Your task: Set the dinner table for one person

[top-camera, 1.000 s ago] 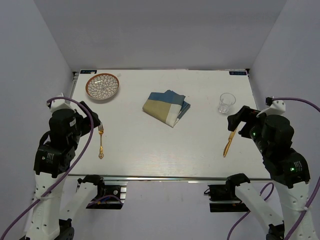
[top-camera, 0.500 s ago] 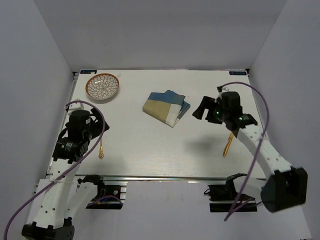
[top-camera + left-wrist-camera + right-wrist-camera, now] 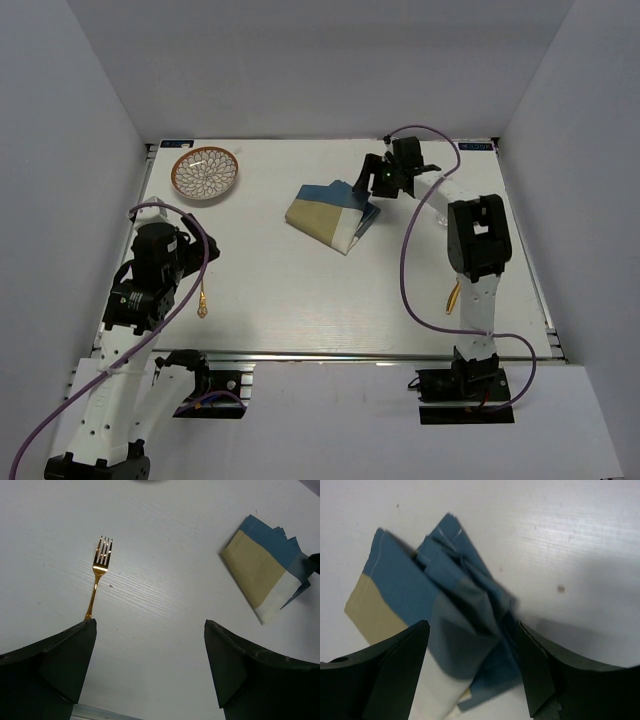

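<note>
The overhead view alone showed the whole dinner table (image 3: 300, 300). It was a white rectangle with its long axis running left to right across the frame and a metal rail along its near edge. It lay beneath both grippers. Only that view held the patterned plate (image 3: 204, 172), far ahead of the left gripper (image 3: 150, 625), and the gold knife (image 3: 455, 295), well behind the right gripper (image 3: 472, 625).

The left wrist camera showed what the overhead hid. The left gripper's fingers were spread wide and empty above the tabletop. A gold fork (image 3: 97, 580) lay just ahead of its left finger, tines pointing away, the handle end hidden behind that finger. The folded blue-and-tan cloth (image 3: 265, 572) lay ahead to the right.

The right wrist camera showed the right gripper's fingers apart, straddling the cloth's rumpled blue corner. Whether they touched the fabric could not be told.
</note>
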Robot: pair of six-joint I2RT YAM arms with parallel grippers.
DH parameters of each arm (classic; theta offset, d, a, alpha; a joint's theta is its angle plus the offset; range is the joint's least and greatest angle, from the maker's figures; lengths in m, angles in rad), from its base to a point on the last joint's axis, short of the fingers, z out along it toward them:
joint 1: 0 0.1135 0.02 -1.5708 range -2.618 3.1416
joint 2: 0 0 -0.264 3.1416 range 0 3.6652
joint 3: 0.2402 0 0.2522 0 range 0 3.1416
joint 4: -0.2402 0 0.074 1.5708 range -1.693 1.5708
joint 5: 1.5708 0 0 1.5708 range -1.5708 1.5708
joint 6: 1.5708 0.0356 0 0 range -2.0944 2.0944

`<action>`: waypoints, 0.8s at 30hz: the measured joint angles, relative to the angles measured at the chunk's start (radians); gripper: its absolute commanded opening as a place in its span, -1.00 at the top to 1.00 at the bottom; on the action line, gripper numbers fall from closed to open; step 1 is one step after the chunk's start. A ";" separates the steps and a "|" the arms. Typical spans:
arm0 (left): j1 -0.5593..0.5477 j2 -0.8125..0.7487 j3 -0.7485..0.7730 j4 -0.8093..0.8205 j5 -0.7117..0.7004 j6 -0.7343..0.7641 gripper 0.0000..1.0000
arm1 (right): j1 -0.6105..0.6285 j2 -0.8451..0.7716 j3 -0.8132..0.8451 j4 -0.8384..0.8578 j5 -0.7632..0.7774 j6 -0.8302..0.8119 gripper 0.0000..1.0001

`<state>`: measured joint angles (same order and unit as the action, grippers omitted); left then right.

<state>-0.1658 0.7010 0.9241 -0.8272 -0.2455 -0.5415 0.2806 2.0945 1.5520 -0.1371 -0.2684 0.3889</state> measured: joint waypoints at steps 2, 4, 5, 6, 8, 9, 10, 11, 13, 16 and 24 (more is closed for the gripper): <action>0.000 -0.001 0.000 0.002 0.004 0.003 -0.96 | 0.000 0.084 0.100 -0.027 -0.004 -0.008 -0.35; 0.000 -0.001 0.000 0.004 0.008 0.003 -0.96 | 0.000 0.136 0.165 -0.047 -0.009 -0.016 -0.15; 0.000 0.000 0.000 0.006 0.011 0.004 -0.96 | 0.000 0.149 0.182 -0.050 -0.013 -0.018 0.34; 0.000 0.000 0.000 0.007 0.011 0.005 -0.96 | 0.001 0.154 0.193 -0.056 -0.018 -0.030 0.69; 0.000 0.003 0.000 0.011 0.018 0.006 -0.96 | 0.001 0.155 0.208 -0.071 -0.035 -0.027 1.00; 0.000 0.005 0.000 0.012 0.019 0.007 -0.96 | 0.001 0.154 0.215 -0.072 -0.043 -0.024 1.00; 0.000 0.006 0.000 0.013 0.021 0.007 -0.96 | 0.001 0.154 0.216 -0.068 -0.050 -0.023 1.00; 0.000 0.008 0.000 0.013 0.022 0.008 -0.96 | 0.002 0.150 0.213 -0.064 -0.057 -0.019 1.00; 0.000 0.011 0.000 0.013 0.023 0.009 -0.96 | 0.003 0.129 0.182 -0.046 -0.077 -0.014 1.00; 0.000 0.012 0.000 0.013 0.025 0.010 -0.96 | 0.007 0.064 0.116 -0.033 -0.129 -0.003 1.00; 0.000 0.016 0.000 0.013 0.022 0.008 -0.96 | 0.115 -0.182 0.034 0.019 -0.273 0.023 1.00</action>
<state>-0.1658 0.7170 0.9237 -0.8146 -0.2234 -0.5331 0.3958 1.9125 1.5860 -0.1184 -0.5411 0.4118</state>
